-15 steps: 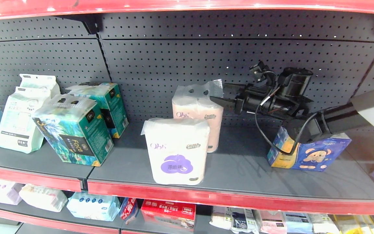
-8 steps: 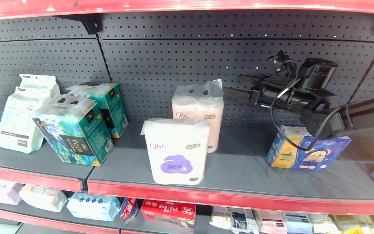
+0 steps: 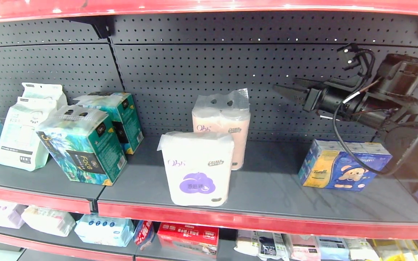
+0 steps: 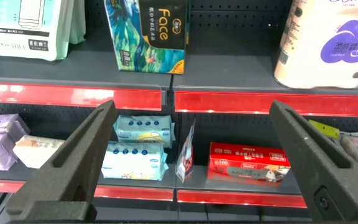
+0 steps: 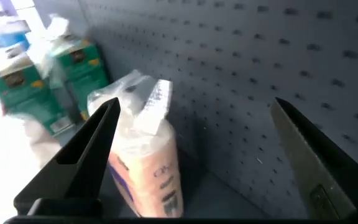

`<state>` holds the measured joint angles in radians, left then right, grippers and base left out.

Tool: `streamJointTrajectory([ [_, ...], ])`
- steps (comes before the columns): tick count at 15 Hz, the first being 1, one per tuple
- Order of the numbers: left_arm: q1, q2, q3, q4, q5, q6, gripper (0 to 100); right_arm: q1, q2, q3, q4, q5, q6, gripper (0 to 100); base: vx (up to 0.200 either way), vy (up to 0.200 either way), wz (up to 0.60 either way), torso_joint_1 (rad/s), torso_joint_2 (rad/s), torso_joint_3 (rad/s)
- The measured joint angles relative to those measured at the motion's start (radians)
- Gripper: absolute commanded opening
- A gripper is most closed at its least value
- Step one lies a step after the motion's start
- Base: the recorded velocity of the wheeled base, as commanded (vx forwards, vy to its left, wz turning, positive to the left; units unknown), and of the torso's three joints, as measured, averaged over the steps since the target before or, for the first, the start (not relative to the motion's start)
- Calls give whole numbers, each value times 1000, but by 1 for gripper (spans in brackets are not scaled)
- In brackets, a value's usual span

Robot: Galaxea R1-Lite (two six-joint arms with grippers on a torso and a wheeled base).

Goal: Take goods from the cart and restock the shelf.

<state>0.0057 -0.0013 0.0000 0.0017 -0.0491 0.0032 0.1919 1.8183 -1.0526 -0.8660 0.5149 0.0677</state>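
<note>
Pink roll pack (image 3: 227,123) stands shelved at twelve o'clock; our right claw (image 3: 285,85) and left claw (image 4: 192,106) gape empty; we judge more restocking remains.

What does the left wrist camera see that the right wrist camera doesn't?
Only the left wrist view: the red box and blue wipes packs on the lower shelf, seen between the fingers of the open left claw. Only the right wrist view: the pink roll pack, seen past the open right claw. Both: a green tissue box.
</note>
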Motion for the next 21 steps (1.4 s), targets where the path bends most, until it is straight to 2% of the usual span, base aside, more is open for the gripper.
streamJointTrajectory([
  [3, 0, 0, 0, 0, 0, 0, 100, -2, -115, 97, 46, -53, 8, 100, 0, 0, 0, 0, 0, 0],
  [9, 0, 0, 0, 0, 0, 0, 100, -46, -357, 430, 88, -89, 24, 100, 0, 0, 0, 0, 0, 0],
  [15, 0, 0, 0, 0, 0, 0, 100, -46, -506, 591, 129, -206, 45, 100, 0, 0, 0, 0, 0, 0],
  [17, 0, 0, 0, 0, 0, 0, 100, -46, -581, 618, 244, -322, 39, 100, 0, 0, 0, 0, 0, 0],
  [19, 0, 0, 0, 0, 0, 0, 100, -41, -689, 625, 428, -443, 31, 100, 0, 0, 0, 0, 0, 0],
  [21, 0, 0, 0, 0, 0, 0, 100, -32, -822, 640, 569, -497, 18, 100, 0, 0, 0, 0, 0, 0],
])
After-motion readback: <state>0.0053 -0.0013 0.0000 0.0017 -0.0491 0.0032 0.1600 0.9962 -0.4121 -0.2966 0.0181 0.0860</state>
